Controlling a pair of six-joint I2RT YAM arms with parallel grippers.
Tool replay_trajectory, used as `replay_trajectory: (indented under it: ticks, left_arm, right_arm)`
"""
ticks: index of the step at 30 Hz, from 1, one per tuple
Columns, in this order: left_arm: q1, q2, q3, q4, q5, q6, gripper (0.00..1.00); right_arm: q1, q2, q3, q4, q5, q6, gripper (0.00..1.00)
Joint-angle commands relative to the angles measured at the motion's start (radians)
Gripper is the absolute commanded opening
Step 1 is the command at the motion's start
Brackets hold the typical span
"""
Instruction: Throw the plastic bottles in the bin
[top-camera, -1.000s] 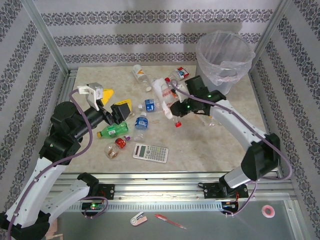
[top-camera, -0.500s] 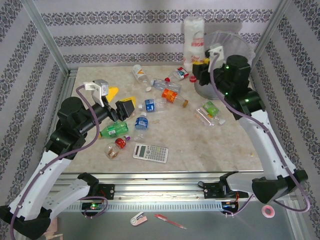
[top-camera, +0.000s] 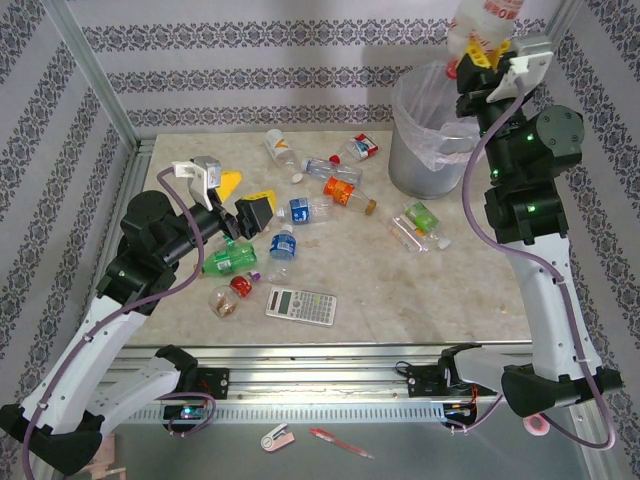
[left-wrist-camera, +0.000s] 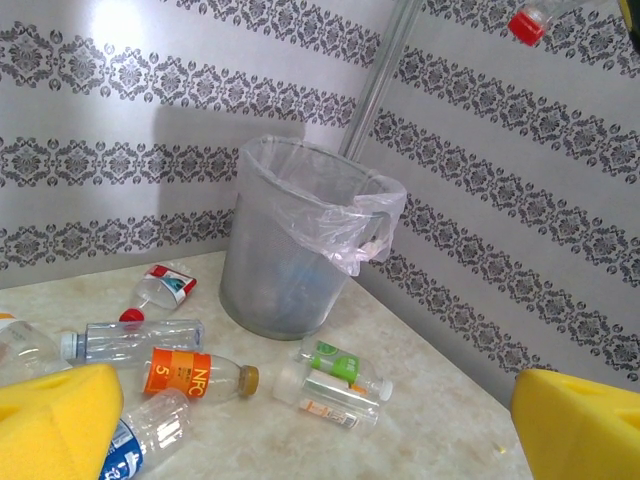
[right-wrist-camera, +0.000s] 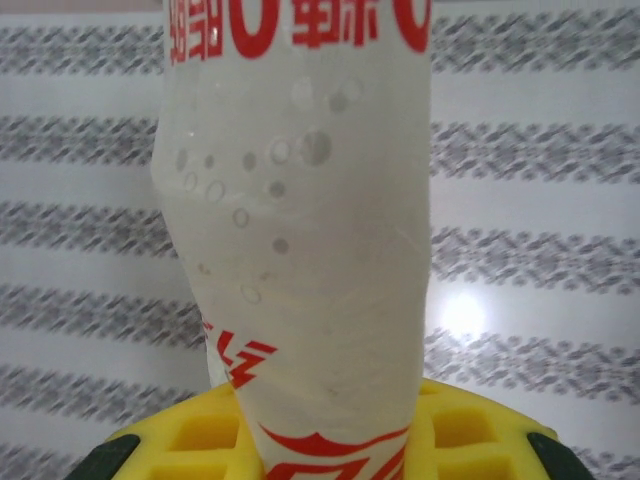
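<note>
One milky-white, red-lettered plastic bottle (right-wrist-camera: 300, 200), clamped in my right gripper (top-camera: 481, 57) — likely light, crushable, slick; grip nearer the cap end. My left gripper (top-camera: 243, 198) gapes.

A: What is the flat thing on the counter (top-camera: 400, 290)?
B: A grey calculator (top-camera: 301, 305), keys up, lying near the front edge, left of the middle and a little askew to that edge.
A: And the counter itself?
B: Pale, marbled beige. Walls (top-camera: 250, 70) papered white with grey damask bands close it in on three sides, with bare metal posts (top-camera: 95, 75) at the far corners.
A: Anything in front?
B: A ridged metal rail (top-camera: 330, 385) runs along the near edge. Below it, on a grey surface (top-camera: 400, 450), a red pen (top-camera: 340, 441) lies at a slant. Just left of it is a small white-and-red thing (top-camera: 275, 436), too small to name. A pink roll (top-camera: 538, 424) sits far right, well apart from both.
</note>
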Motion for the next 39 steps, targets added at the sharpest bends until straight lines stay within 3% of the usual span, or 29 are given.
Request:
replay_trajectory:
  ticks: [1, 12, 18, 21, 23, 25, 28, 39]
  left_arm:
    - [-0.018, -0.003, -0.008, 0.057, 0.004, -0.011, 1.0]
    - [-0.019, 0.011, 0.003, 0.045, -0.011, 0.001, 1.0]
    - [-0.02, 0.01, 0.003, 0.039, -0.019, -0.003, 1.0]
    - [-0.022, 0.017, 0.017, 0.017, -0.02, 0.004, 1.0]
    - [-0.021, 0.021, 0.025, 0.01, -0.02, 0.005, 1.0]
    - [-0.021, 0.02, 0.032, 0.002, -0.022, 0.009, 1.0]
    - [-0.022, 0.011, 0.028, -0.005, -0.029, 0.011, 1.0]
    - [-0.022, 0.011, 0.014, 0.01, -0.015, 0.008, 1.0]
  right_arm:
    - [-0.052, 0.006, 0.026, 0.157, 0.058, 0.01, 0.0]
    - [-0.14, 0.13, 0.029, 0.127, 0.04, 0.01, 0.0]
    - [-0.205, 0.381, 0.02, 0.025, 0.08, 0.052, 0.0]
    - [-0.216, 0.51, 0.096, -0.104, 0.025, 0.068, 0.46]
    - [-0.216, 0.564, 0.183, -0.25, -0.024, 0.06, 0.57]
    - [-0.206, 0.564, 0.236, -0.348, -0.036, 0.061, 0.63]
    - [-0.202, 0.48, 0.167, -0.307, -0.054, 0.098, 0.74]
    - [-0.152, 0.299, 0.103, -0.492, -0.23, 0.131, 0.77]
